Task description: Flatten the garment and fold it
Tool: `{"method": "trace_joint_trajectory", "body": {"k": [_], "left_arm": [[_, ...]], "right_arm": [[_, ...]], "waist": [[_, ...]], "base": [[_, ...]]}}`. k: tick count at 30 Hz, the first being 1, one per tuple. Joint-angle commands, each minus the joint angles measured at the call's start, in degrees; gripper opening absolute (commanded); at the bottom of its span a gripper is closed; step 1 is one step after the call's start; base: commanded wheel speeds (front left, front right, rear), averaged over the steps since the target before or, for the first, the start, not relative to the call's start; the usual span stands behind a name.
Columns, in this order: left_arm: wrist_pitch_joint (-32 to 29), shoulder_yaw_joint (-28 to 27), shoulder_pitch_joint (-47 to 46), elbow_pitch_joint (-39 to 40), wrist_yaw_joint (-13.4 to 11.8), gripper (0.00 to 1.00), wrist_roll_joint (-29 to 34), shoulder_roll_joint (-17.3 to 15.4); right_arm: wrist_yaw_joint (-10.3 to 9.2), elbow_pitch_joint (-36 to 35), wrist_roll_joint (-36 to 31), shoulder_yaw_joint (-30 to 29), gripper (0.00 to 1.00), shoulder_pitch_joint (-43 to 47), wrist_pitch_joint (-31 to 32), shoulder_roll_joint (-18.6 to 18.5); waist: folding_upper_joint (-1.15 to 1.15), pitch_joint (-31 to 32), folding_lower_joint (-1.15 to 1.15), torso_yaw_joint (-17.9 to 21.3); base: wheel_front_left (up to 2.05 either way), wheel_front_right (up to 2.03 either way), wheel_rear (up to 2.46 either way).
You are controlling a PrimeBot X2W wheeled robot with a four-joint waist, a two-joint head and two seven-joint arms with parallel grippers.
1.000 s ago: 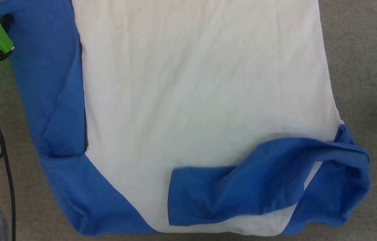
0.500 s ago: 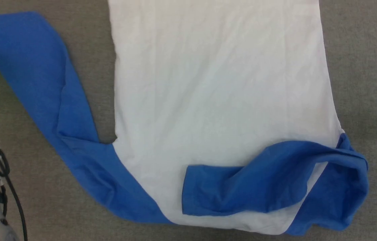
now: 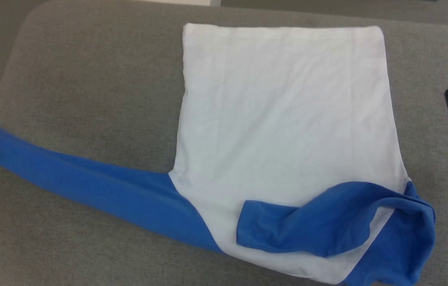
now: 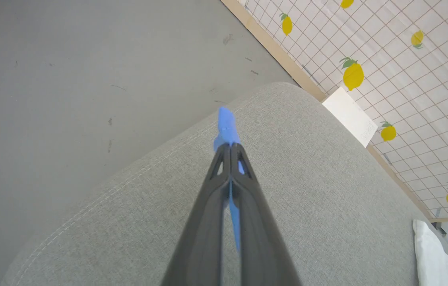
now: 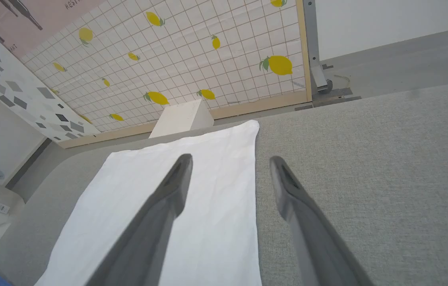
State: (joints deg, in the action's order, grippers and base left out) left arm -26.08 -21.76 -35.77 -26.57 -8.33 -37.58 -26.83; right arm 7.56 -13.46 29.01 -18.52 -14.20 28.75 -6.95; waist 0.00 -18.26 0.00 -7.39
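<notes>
The garment (image 3: 283, 119) lies on a big grey cushion (image 3: 88, 79). Its white body is spread out and looks mostly smooth. The step now is the folding part; the right sleeve is already folded over.

The left gripper (image 4: 229, 149) has its two fingers pressed together, and a bit of blue cloth is pinched between them. This is the end of the left sleeve (image 3: 88, 182). That sleeve stretches out long, away from the white body and off toward the cushion's edge. Its far end is blurry in the head view, but it is held up in the air and does not rest on the cushion.

The right gripper (image 5: 231, 159) is spread wide and holds nothing. It hangs just beside the shirt's right edge.

The right sleeve (image 3: 307, 226) is not flat. It is folded over the white body and bunched up near the shoulder.

I think the next move is to lay the left sleeve across the white body. The right gripper needs to stay clear and leave the right sleeve folded over the body.
</notes>
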Motion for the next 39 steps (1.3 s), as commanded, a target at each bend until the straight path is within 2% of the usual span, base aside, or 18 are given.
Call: {"method": "trace_joint_trajectory", "body": {"k": [1, 5, 8, 16, 22, 25, 26, 30, 35, 39], "left_arm": [[-0.1, -0.4, 1.1, 1.2, 0.5, 0.0, -0.6, -0.4], [0.3, -0.1, 2.7, 5.2, 2.9, 0.0, -1.9, 0.6], [0.0, 2.4, 3.7, 8.8, 4.4, 0.0, -1.6, 2.3], [-1.9, 12.0, 6.4, 20.7, 7.0, 0.0, -1.1, 10.3], [-3.3, 23.7, 7.9, 25.3, 8.5, 0.0, 0.2, 19.3], [-3.2, 30.2, 7.9, 24.7, 9.0, 0.0, 0.4, 22.4], [-2.4, 36.9, 7.1, 21.6, 9.4, 0.0, 0.0, 23.6], [0.2, 46.3, 5.5, 16.8, 9.5, 0.0, -3.5, 23.9], [4.4, 58.0, 3.1, 12.7, 7.6, 0.0, -9.1, 23.9], [6.2, 66.7, 1.7, 10.6, 7.2, 0.0, -13.5, 23.9]], "right_arm": [[-0.08, 0.4, -0.3, 0.1, 1.0, 0.9, -0.1, 0.2], [-0.08, 1.3, -0.2, 0.2, 1.0, 2.0, -0.4, 0.7], [-0.08, 1.9, -0.2, 0.1, 1.0, 2.9, -0.6, 1.1], [-0.08, 2.5, -0.3, 0.0, 1.0, 5.0, -0.8, 2.1], [-0.08, 2.3, -0.3, -0.6, 1.0, 6.5, -0.8, 2.8], [-0.08, 2.0, -0.3, -0.6, 1.0, 6.7, -0.7, 3.1], [-0.08, 1.7, -0.1, -0.3, 1.0, 6.4, -0.7, 3.4], [-0.08, 2.0, 0.2, 0.1, 1.0, 5.7, -0.8, 3.6], [-0.08, 2.4, 0.5, 0.3, 1.0, 5.0, -1.2, 3.7], [-0.08, 2.7, 0.8, -0.1, 1.0, 4.6, -1.8, 3.8]], "waist": [[0.0, 3.7, 0.0, -1.4], [0.0, 6.0, 0.0, -1.3], [0.0, 7.8, 0.0, -1.4], [0.0, 11.8, 0.0, -1.0], [0.0, 13.3, 0.0, -0.3], [0.0, 13.2, 0.0, 0.6], [0.0, 12.4, 0.0, 2.2], [0.0, 10.8, 0.0, 4.9], [0.0, 8.4, 0.0, 8.1], [0.0, 6.5, 0.0, 9.9]], "base": [[0.0, 0.0, 0.0], [0.0, 0.0, 0.0], [0.0, 0.0, 0.0], [0.0, 0.0, 0.0], [0.0, 0.0, 0.0], [0.0, 0.0, 0.0], [0.0, 0.0, 0.0], [0.0, 0.0, 0.0], [0.0, 0.0, 0.0], [0.0, 0.0, 0.0]]}}
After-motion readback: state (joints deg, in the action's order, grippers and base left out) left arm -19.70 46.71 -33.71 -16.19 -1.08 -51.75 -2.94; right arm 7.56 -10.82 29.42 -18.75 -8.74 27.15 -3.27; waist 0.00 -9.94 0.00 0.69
